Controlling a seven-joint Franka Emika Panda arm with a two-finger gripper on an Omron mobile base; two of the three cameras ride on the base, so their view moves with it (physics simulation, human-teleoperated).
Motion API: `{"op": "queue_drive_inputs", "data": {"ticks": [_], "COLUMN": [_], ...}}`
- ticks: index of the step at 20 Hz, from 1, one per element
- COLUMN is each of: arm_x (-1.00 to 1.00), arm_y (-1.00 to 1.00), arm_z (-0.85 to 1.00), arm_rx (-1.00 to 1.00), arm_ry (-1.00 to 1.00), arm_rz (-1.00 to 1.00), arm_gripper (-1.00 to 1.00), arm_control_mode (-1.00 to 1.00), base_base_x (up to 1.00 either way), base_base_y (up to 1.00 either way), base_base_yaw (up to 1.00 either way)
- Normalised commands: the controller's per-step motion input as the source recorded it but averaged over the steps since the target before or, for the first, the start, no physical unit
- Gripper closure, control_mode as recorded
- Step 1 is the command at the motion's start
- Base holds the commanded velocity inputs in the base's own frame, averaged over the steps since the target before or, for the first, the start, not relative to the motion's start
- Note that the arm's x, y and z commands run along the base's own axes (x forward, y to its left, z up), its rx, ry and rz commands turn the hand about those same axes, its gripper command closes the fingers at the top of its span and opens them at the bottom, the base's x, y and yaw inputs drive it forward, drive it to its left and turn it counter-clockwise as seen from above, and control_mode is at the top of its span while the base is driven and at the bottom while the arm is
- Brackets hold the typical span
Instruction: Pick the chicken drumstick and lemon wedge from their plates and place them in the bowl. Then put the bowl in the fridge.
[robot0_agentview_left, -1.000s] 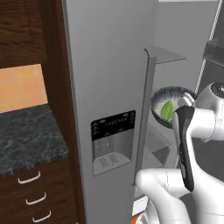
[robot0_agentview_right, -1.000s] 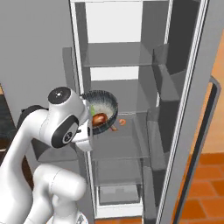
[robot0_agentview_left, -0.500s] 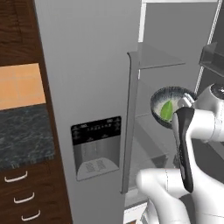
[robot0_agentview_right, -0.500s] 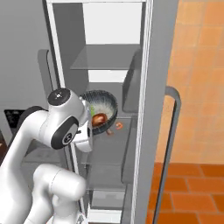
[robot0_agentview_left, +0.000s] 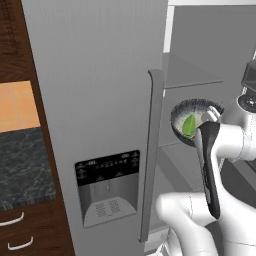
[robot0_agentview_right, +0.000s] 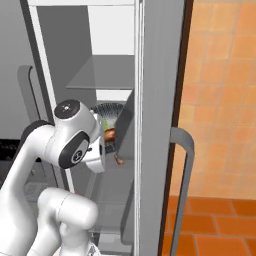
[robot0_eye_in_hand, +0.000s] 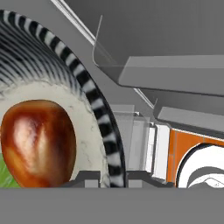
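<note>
Grey bowl (robot0_agentview_left: 196, 120) | in front of fridge (robot0_agentview_left: 100, 100) | tight beside door edge

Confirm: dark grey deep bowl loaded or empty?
Loaded: the dark grey deep bowl holds the green lemon wedge and the reddish-brown chicken drumstick.

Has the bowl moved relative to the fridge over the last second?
Yes. In the left base view the bowl sits farther right of the door handle than before. The whole picture shifted too, so the driving base likely carried it.
</note>
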Motion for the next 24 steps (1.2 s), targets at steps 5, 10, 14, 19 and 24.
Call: {"op": "queue_drive_inputs", "data": {"ticks": [5,10,14,19,24], "arm_x": [0.24,0.88,0.87,0.89,0.71], "arm_y": [0.0,0.0,0.0,0.0,-0.03], "arm_z": [-0.07,-0.3,-0.33,-0.44,-0.47], "arm_rx": [0.0,0.04,0.04,0.01,0.01], "arm_ry": [0.0,-0.05,0.02,0.07,0.04], "arm_rz": [0.01,0.09,0.09,0.08,0.1], "arm_gripper": [1.0,1.0,1.0,1.0,1.0], "arm_control_mode": [-1.0,-1.0,-1.0,-1.0,-1.0], "base_base_x": [0.39,0.0,0.0,0.0,0.0], "base_base_y": [0.01,0.0,0.0,0.0,0.0], "base_base_yaw": [0.0,0.0,0.0,0.0,0.0]}}
